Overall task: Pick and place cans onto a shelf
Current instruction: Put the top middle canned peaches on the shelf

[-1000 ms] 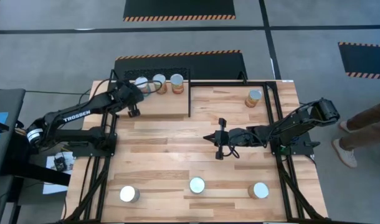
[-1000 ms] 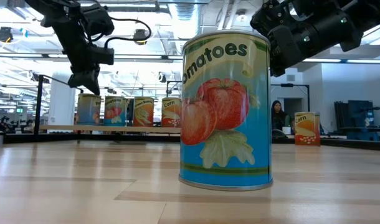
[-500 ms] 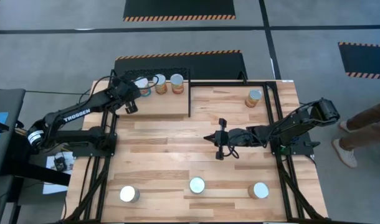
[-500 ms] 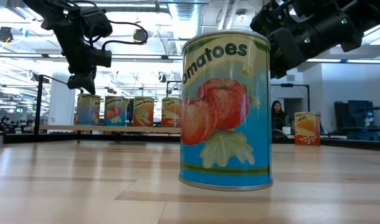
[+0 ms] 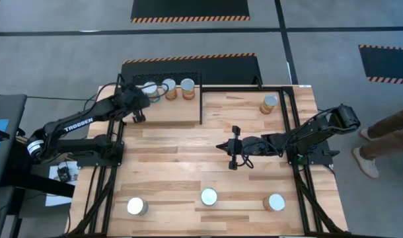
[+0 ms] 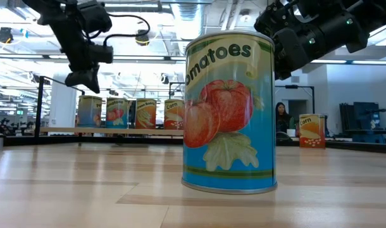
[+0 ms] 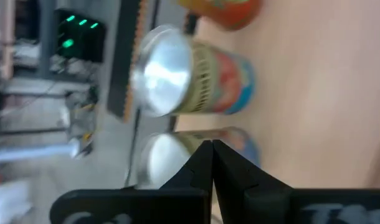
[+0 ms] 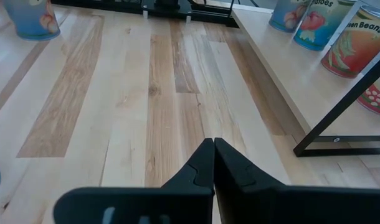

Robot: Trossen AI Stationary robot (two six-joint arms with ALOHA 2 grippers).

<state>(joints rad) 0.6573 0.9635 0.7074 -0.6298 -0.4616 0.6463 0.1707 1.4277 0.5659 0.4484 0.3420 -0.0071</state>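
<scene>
With my left gripper (image 5: 139, 116) closed on nothing just beside the cans (image 5: 168, 88) lined up on the shelf (image 5: 175, 112), I should lift clear without nudging them, while my right gripper (image 5: 233, 147), closed and empty, waits well off mid-table.

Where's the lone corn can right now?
In the high view, the corn can stands alone at the table's far right, beside the black frame, away from the shelf cans.

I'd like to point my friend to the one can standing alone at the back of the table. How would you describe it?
Find the wooden table and its far right corner, across from the shelf. The can there stands upright by itself with an orange label, while other cans crowd the shelf or line the near edge.
</scene>
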